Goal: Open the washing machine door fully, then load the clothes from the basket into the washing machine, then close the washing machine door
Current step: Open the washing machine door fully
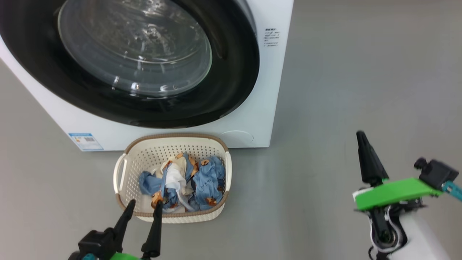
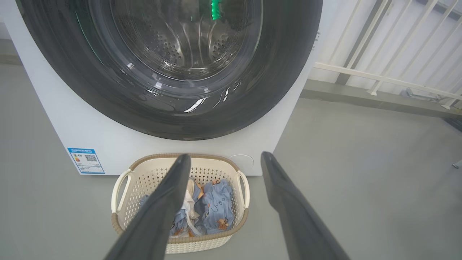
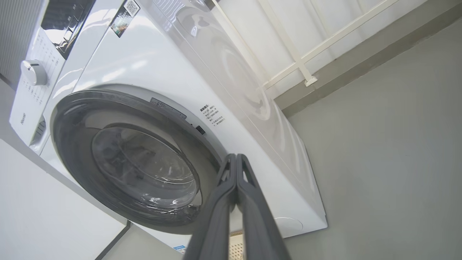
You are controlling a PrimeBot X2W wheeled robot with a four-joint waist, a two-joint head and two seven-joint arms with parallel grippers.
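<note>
Washday on a grey floor (image 1: 361, 72): the washing machine (image 1: 252, 115), a white box, stands with the washing machine door (image 1: 234, 72) slightly ajar, a glossy black rim around a bulging clear glass bowl. Through the glass, the left wrist view shows the perforated steel drum (image 2: 169, 50). A small blue sticker (image 1: 86, 141) marks the cabinet's lower left corner, and the right wrist view takes in a silver dial (image 3: 33, 72) on the control panel above the door.

Just in front of the machine, below the door, the basket (image 1: 173, 135) sits on the floor. It is cream plastic with perforated sides, a brown woven-look rim and a white handle at each end. The clothes (image 1: 207, 180) lie crumpled inside it, light-blue fabric with orange prints tangled with cream-white pieces.

The left gripper (image 1: 145, 202) hovers over the basket's near rim, its two dark fingers spread apart and empty, tips pointing toward the garments. The right gripper (image 1: 361, 136) hangs well to the right over bare floor, apart from both machine and basket, its fingers pressed tightly together with nothing between them. A white railing (image 2: 379, 76) runs along the wall behind the machine.
</note>
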